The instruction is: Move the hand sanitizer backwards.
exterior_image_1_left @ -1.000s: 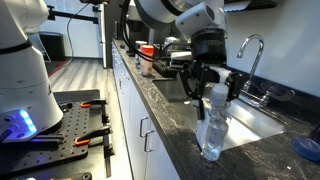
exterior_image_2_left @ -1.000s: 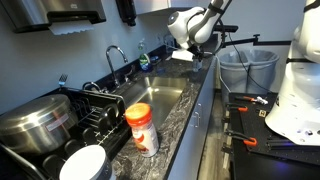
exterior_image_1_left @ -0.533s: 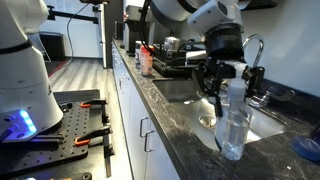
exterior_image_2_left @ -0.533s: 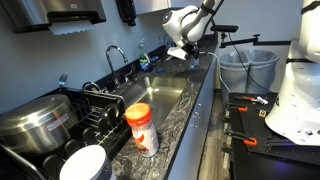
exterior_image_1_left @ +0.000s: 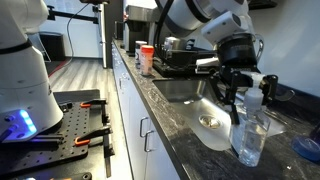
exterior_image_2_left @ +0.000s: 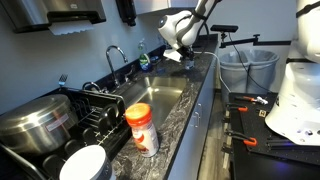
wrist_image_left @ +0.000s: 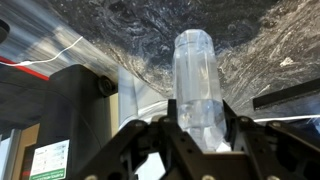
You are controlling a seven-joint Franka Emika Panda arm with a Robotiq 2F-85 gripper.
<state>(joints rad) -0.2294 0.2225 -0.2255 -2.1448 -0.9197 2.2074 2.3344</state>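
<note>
While the gripper (exterior_image_1_left: pixel 243 92) is clamped on its upper part, the hand sanitizer (exterior_image_1_left: pixel 250 135) stands upright at the right, by the near edge of the sink (exterior_image_1_left: pixel 205 122).
Beyond the sink sits an orange-and-white container (exterior_image_1_left: pixel 146 58); the dark counter (exterior_image_1_left: pixel 178 135) runs beside the sink; in the wrist view, fingers (wrist_image_left: pixel 147 140) press both sides of the clear bottle.

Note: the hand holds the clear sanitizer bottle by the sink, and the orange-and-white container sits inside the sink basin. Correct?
No. The orange-and-white container stands on the counter beside the sink, not in the basin; an exterior view shows it. The hand does hold the hand sanitizer.
</note>
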